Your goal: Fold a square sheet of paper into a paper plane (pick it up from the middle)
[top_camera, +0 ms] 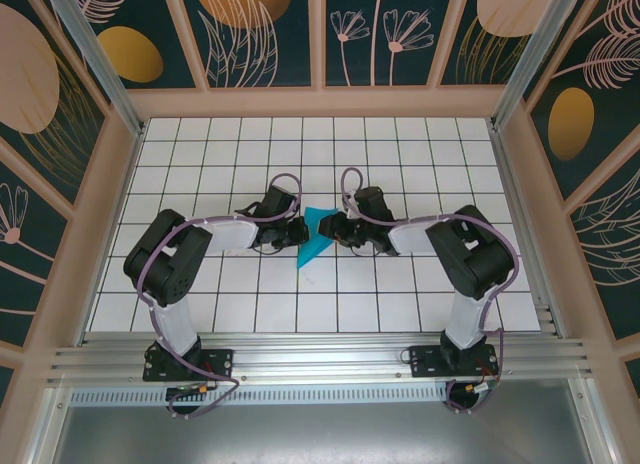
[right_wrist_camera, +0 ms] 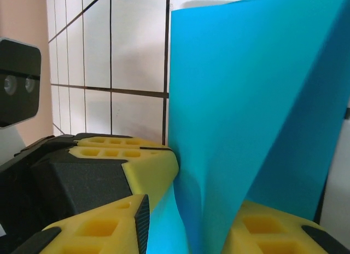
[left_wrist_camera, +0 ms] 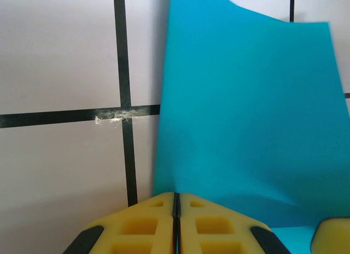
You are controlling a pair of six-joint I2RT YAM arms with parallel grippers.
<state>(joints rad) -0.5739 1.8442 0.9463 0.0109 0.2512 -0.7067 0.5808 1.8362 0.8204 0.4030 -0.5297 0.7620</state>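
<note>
Teal-blue paper sits near the middle of the white gridded table, held up off the tiles between the two arms, which meet over it from either side. In the overhead view it reads as a narrow, pointed teal shape, wide at the far end and tapering toward the near edge of the table. The left gripper is clenched on it: its yellow fingers press together with only a thin seam between them, and the lower edge of the paper runs straight into that seam. From this wrist the sheet rises as a broad, smooth panel, bowing slightly, with a soft ripple spreading from the pinch point and the black grid lines of the table behind it. The right gripper stands with its jaws apart, one yellow finger on each side of the paper, which passes down between them as an upright, buckled fold. The paper lies against the right-hand finger, but the jaws are not pressed flat on it, so no firm pinch shows there. In the right wrist view, the left gripper's yellow tips meet the paper's edge just beside the right gripper's own left-hand finger.
</note>
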